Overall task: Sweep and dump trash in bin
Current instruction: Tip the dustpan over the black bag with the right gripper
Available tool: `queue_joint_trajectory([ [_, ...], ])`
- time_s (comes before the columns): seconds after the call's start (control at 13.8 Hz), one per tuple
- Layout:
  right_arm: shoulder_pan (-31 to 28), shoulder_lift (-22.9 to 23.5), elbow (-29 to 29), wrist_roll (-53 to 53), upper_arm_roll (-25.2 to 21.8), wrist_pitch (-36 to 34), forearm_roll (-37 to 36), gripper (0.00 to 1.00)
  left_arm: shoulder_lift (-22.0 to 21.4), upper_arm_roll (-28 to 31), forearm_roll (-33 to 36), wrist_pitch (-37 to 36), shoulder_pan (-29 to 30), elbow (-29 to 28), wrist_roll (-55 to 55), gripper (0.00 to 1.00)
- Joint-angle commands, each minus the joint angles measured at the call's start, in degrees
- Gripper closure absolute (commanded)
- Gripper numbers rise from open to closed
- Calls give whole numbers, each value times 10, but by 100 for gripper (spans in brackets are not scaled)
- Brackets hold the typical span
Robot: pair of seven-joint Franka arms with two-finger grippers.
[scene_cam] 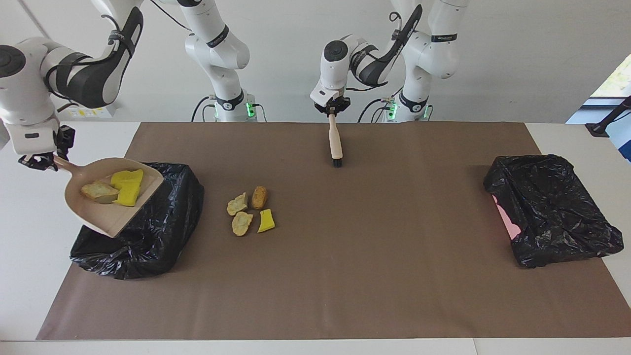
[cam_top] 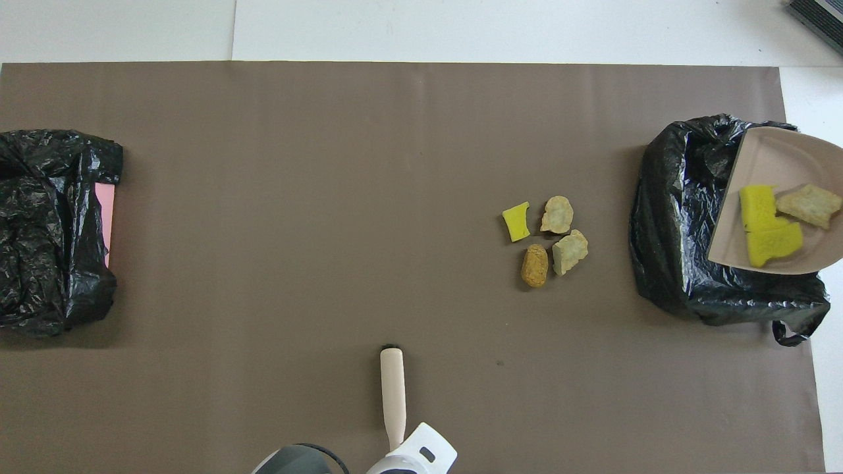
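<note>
Trash: seven lumps. Three in dustpan (scene_cam: 111,199): two yellow foam bits (scene_cam: 127,186), one tan rock-like chunk (scene_cam: 99,191). Four on brown mat (scene_cam: 345,256): three tan chunks (scene_cam: 241,223), one yellow bit (scene_cam: 265,221), toward left gripper from the bin. Right gripper (scene_cam: 38,160) clamps pan handle, smooth beige scoop tilted over crinkled black-bagged bin (scene_cam: 148,231). Left gripper (scene_cam: 333,109) clamps brush (scene_cam: 335,143), bristles pointing out over the mat, held nearly level. Second bagged bin (scene_cam: 552,207) at left arm's end.
</note>
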Motion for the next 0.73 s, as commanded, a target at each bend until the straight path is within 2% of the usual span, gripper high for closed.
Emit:
queue_joint_trajectory([
  [0.0, 17, -3, -5, -76, 11, 35, -84, 100, -7, 7, -10, 6, 1, -8, 22, 19],
  [0.07, 27, -3, -5, -95, 11, 35, -107, 100, -4, 9, -10, 5, 9, 2, 23, 0],
  [0.29, 61, -15, -31, -141, 11, 39, -177, 100, 4, 10, 5, -28, 68, 66, 34, 0],
  [0.44, 72, -35, -68, -154, 11, 77, -214, 100, 4, 10, 68, -72, 114, 117, 55, 0],
  [0.65, 72, -42, -85, -150, 11, 104, -256, 100, 5, 14, 84, -143, 202, 224, 154, 0],
])
